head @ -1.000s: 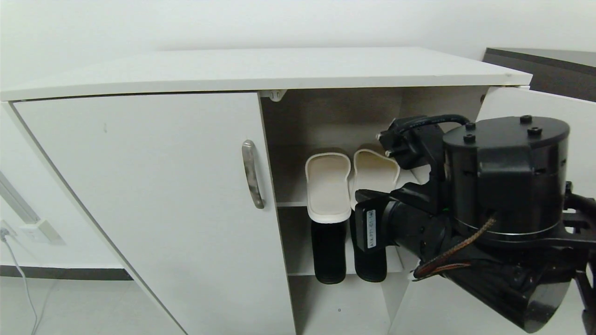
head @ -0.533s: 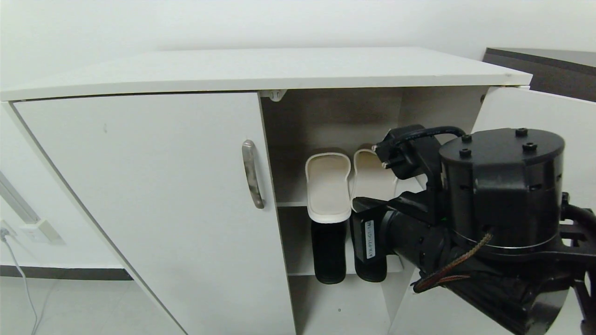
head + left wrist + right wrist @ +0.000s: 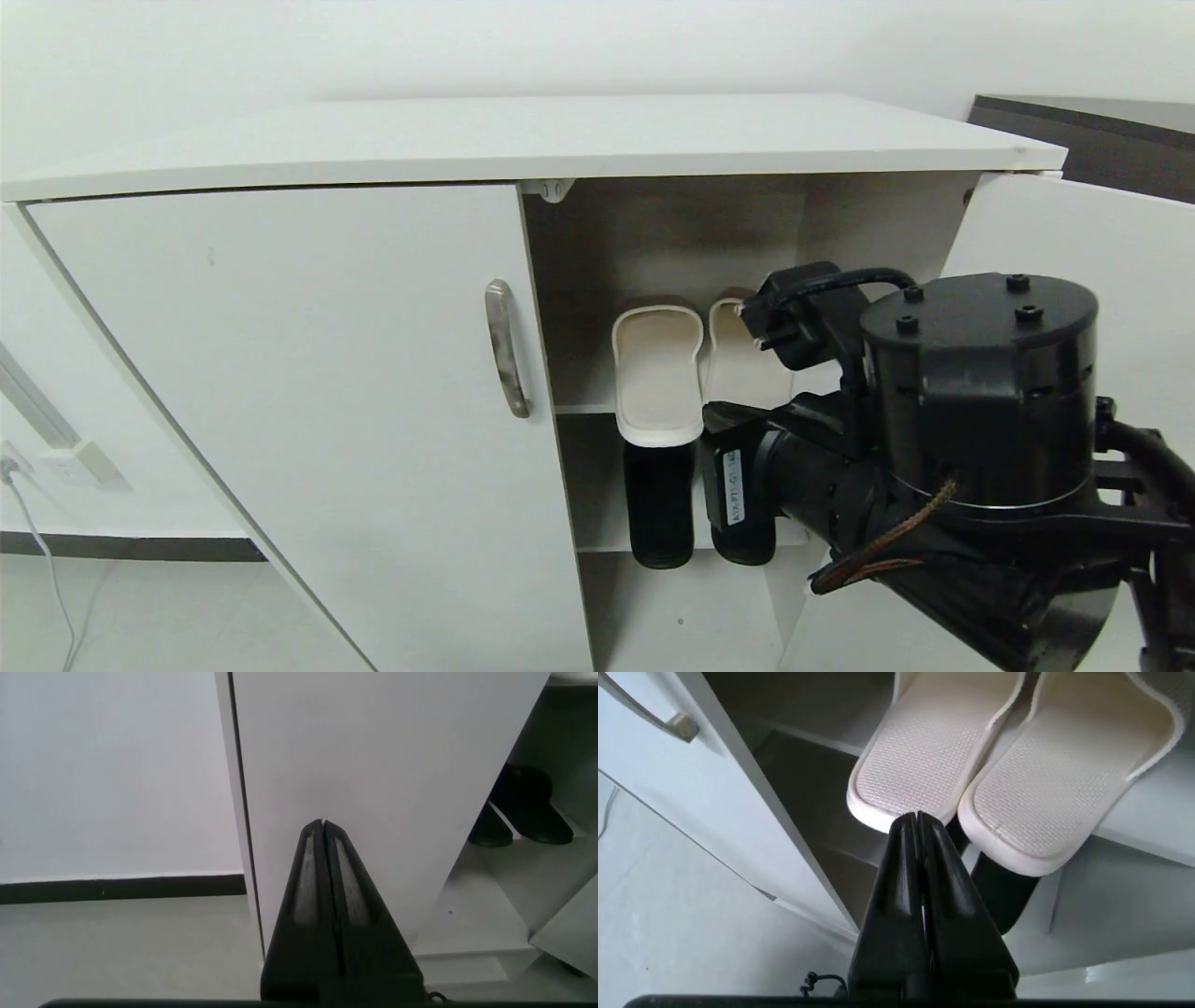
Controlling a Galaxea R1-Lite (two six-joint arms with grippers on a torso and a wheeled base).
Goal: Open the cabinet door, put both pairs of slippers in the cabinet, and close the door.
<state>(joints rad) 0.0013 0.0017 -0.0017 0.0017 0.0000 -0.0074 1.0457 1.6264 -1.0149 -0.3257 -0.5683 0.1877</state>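
Right wrist view: the right claw is pressed shut on nothing, its tip just before the heels of the white slippers, which overhang the upper shelf. Black slippers sit below them, at the head frame's centre. The right door stands open at the right edge; the left door is closed. The left claw, shut too, faces that door.

wall socket low on wall | dark baseboard beneath | grey floor | dark surface far right
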